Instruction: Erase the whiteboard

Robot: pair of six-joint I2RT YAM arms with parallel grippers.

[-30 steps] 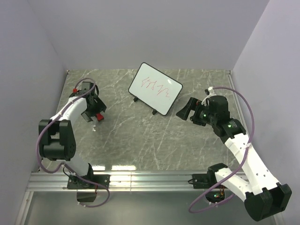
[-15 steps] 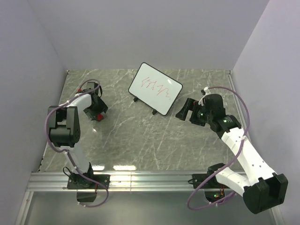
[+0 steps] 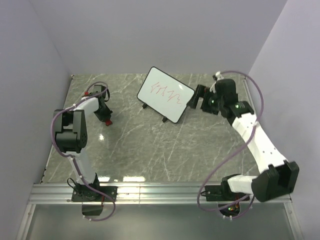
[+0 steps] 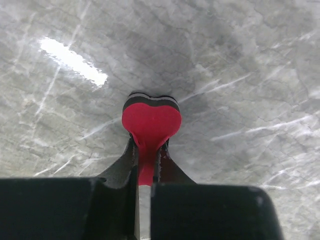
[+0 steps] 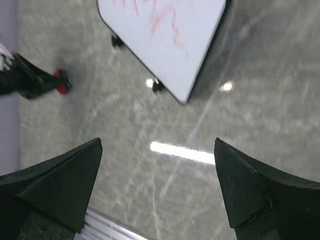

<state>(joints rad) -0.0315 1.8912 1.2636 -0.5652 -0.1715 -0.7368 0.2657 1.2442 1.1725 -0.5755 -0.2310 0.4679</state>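
Left tool (image 4: 146,150): we see it clamped tight on the eraser (image 4: 151,120), whose red foam bulges past the fingertips.
Right tool (image 5: 157,150): we see its jaws spread wide with nothing between them, just beside the right end of the whiteboard (image 3: 166,95); whether it touches the frame we cannot tell.
Writing: we find only a red scribble on the whiteboard's face, and we cannot read it as words. We can read no brand or label anywhere.
Left arm pose: folded, with the elbow lifted on the near side and the forearm reaching to the far left of the surface (image 3: 150,145). The tool points down.
Right arm pose: stretched long from its base at the near right towards the far side, with the wrist turned left at the whiteboard.
Whiteboard place: far middle of the surface, propped at a tilt and set at an angle to the walls, well apart from the eraser.
Count: we count two arms, two tools, one whiteboard showing two small black feet, and one eraser.
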